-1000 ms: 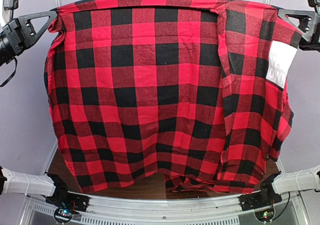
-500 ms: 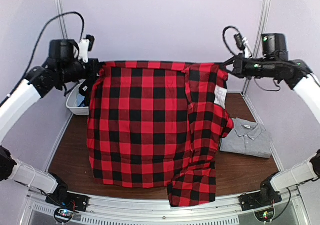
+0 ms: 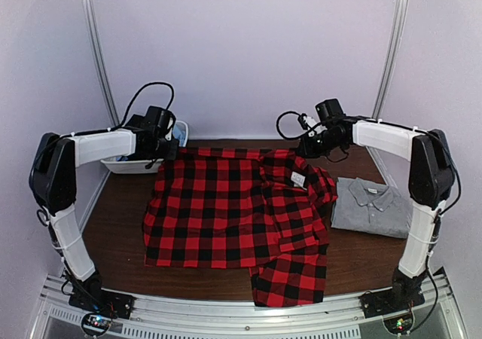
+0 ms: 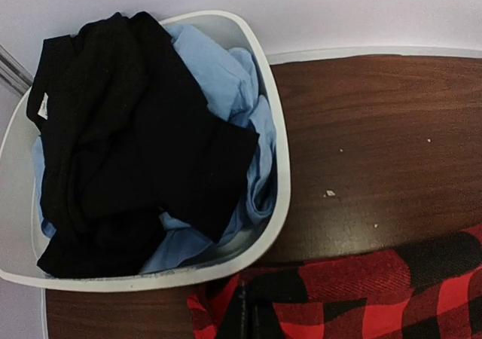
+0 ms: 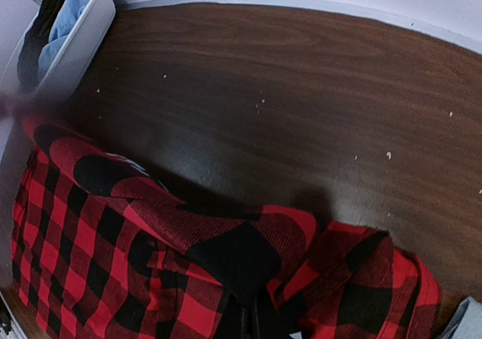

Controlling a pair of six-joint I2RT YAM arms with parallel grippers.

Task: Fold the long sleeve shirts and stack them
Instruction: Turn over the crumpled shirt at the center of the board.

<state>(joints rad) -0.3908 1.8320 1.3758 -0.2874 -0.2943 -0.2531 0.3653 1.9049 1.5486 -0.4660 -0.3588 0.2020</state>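
The table point(image 3: 113, 226) is carrying both shirts, and neither is stacked yet. The flannel point(image 3: 218, 211) is lying spread out flat, stretching from the two grippers back toward the arm bases. Its far edge is running from one gripper to the other. On the right gripper's side a layer is lying doubled over the body and a tail is trailing toward the near table edge. That looks like loose bunching, not a finished fold, so I judge the folding of this shirt as barely starting.

The grey shirt point(image 3: 373, 207) is resting to the outside of the right gripper and nearer the bases, just beside the flannel. It is showing its collar and a compact squarish shape, so it appears to be folded already and waiting as the base of the stack.

The tub point(image 4: 271, 128) is sitting just beyond the left gripper, holding black and blue cloth.

The left gripper point(image 3: 167, 154) is pinching the flannel's far corner with its jaws closed. The right gripper point(image 3: 303, 149) is likewise clamping the opposite far corner, with the white label point(image 3: 299, 179) lying just below it.
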